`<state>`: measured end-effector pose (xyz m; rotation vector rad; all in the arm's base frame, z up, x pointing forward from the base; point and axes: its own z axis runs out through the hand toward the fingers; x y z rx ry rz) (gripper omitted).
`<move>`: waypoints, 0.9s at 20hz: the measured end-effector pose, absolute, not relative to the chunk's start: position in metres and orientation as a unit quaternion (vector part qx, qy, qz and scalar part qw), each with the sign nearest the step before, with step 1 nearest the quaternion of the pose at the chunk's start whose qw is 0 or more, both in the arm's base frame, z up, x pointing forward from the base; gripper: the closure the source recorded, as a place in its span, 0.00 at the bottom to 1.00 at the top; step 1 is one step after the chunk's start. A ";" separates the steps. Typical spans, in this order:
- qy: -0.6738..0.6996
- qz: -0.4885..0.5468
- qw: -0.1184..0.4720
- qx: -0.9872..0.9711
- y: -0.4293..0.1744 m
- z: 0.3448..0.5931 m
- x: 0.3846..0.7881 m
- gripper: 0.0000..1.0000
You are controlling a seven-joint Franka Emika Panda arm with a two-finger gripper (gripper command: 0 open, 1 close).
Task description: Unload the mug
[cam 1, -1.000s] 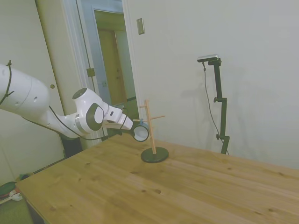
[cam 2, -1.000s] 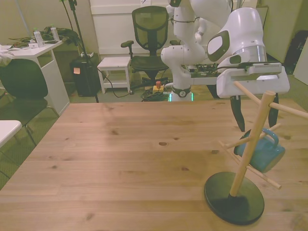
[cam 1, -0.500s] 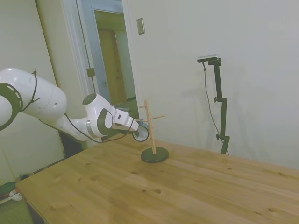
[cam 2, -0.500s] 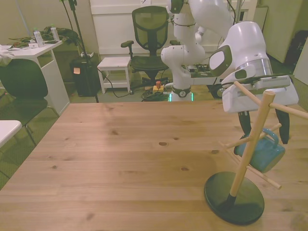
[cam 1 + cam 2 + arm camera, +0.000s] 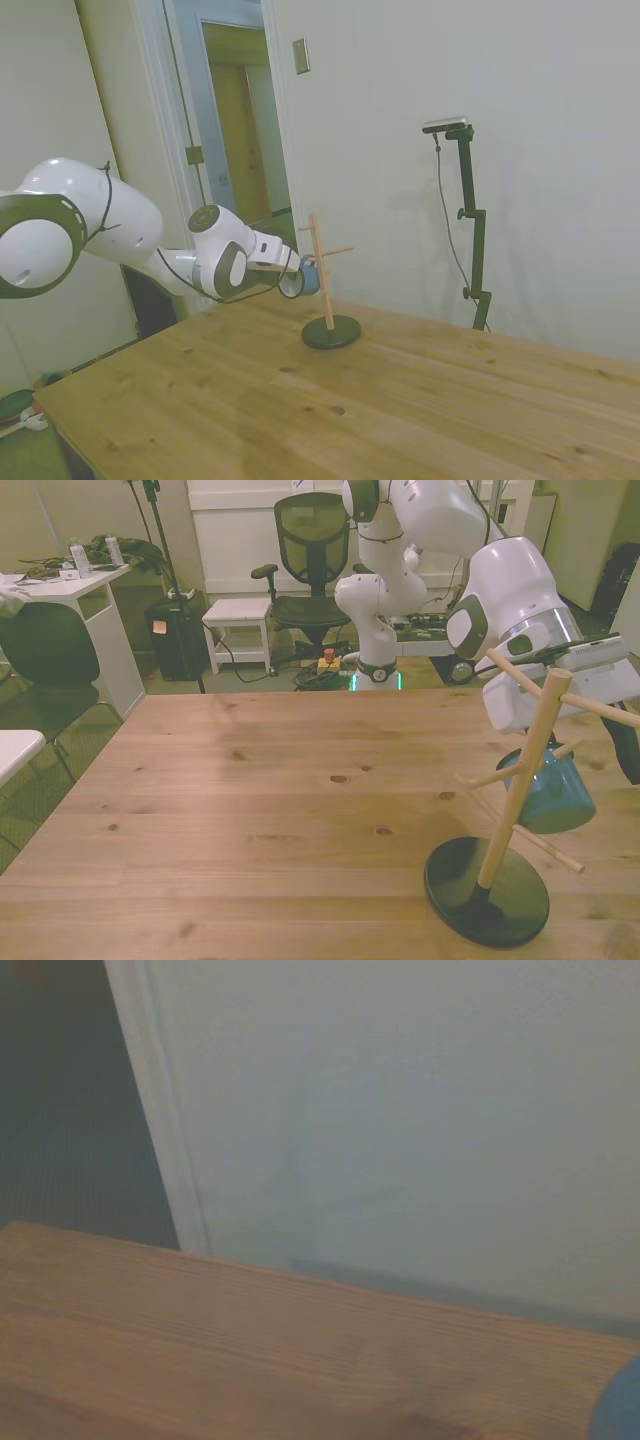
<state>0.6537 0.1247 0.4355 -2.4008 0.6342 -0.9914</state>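
The light-blue mug hangs on a low peg of the wooden mug tree, at the front view's right. In the side view the mug shows just left of the tree's post. My gripper is open and straddles the mug's side wall at its mouth. One dark finger shows to the mug's right; the other is mostly hidden behind the post and mug. In the side view the gripper meets the mug at peg height. A blue sliver at the wrist view's corner could be the mug.
The tree's black round base sits near the table's front right corner, with upper pegs jutting beside the hand. The wooden table stretches to the front view's left. Behind it are an office chair and a desk.
The hand moved toward the front view's right and in at the mug's mouth, so the fingers now flank its side wall. The mug has shifted slightly and hangs more upright.
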 end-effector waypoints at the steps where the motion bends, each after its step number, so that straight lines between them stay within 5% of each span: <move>1: 0.227 -0.359 0.235 -0.874 0.123 0.435 0.654 1.00; 18: 0.217 -0.359 0.251 -0.872 0.106 0.442 0.654 1.00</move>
